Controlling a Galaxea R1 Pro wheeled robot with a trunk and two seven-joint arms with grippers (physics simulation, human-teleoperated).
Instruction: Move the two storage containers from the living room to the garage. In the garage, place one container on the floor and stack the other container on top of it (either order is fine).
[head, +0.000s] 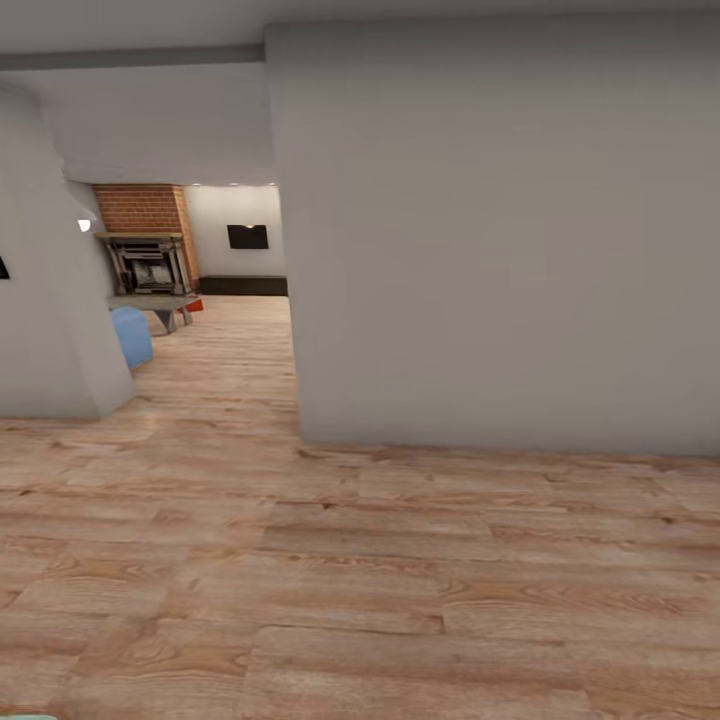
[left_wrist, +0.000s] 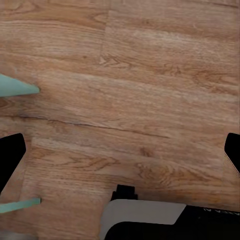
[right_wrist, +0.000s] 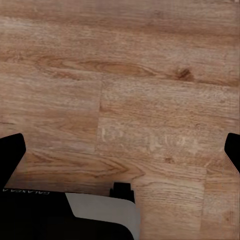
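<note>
A small red-orange patch (head: 194, 305) shows far down the hallway in the head view, low beside the leg of a grey low table (head: 152, 300); it may be one of the storage containers, but it is too small and too hidden to tell which way it points or how its long axis runs. It lies in the living room beyond the opening, near a rounded blue seat (head: 131, 335) and in front of a brick fireplace (head: 148, 240). A dark rectangle (head: 247, 237) hangs on the pale far wall. A broad grey wall (head: 500, 240) takes up the right of the head view, and another grey wall corner (head: 50, 300) stands at the left, with light wood plank flooring (head: 350, 580) running between them and across the foreground. In the left wrist view the left gripper (left_wrist: 120, 155) points straight down at the planks, its two black fingertips (left_wrist: 10, 155) standing at opposite edges of the picture, spread wide with bare wood between them; two pale green tapered pieces (left_wrist: 17, 86) poke in from one side. In the right wrist view the right gripper (right_wrist: 120, 155) likewise faces down at the wood, black fingertips (right_wrist: 10, 152) wide apart and holding nothing.
</note>
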